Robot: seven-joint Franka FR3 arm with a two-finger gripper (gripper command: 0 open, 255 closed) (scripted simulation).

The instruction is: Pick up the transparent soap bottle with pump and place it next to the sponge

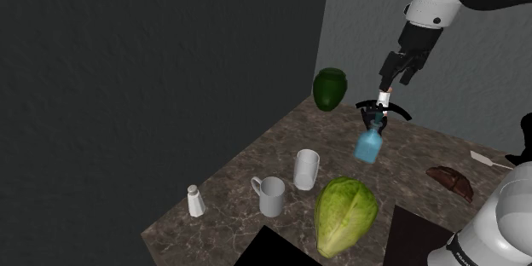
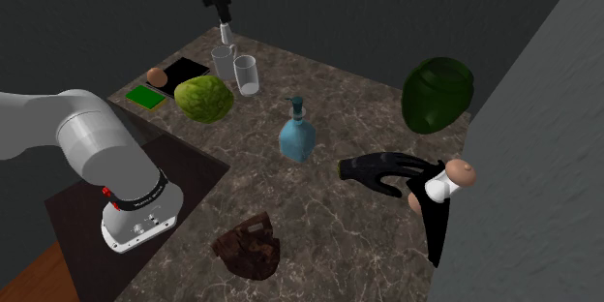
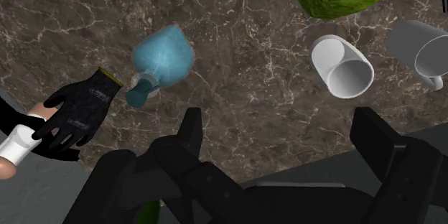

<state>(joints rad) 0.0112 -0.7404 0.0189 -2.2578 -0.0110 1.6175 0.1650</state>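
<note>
One blue soap bottle (image 1: 368, 145) is shown in the shoulder view, standing on the marbled surface (image 1: 409, 175) right of centre. The end effector (image 1: 399, 75) is hung high above it at the upper right, spread wide and empty, presumably so that a descent onto the pump can be lined up. In the second exterior view the bottle is found upright at the centre, with a black glove (image 2: 382, 169) near it to the right but apart. A green flat pad (image 2: 147, 97), judged to be the sponge, lies well apart at the left, beyond a cabbage (image 2: 203, 97), so a carry over or around it would be needed. In the wrist view the bottle is seen ahead of the open fingers (image 3: 192, 136), not between them, its pump just beside the glove; a crowded approach is to be expected.
</note>
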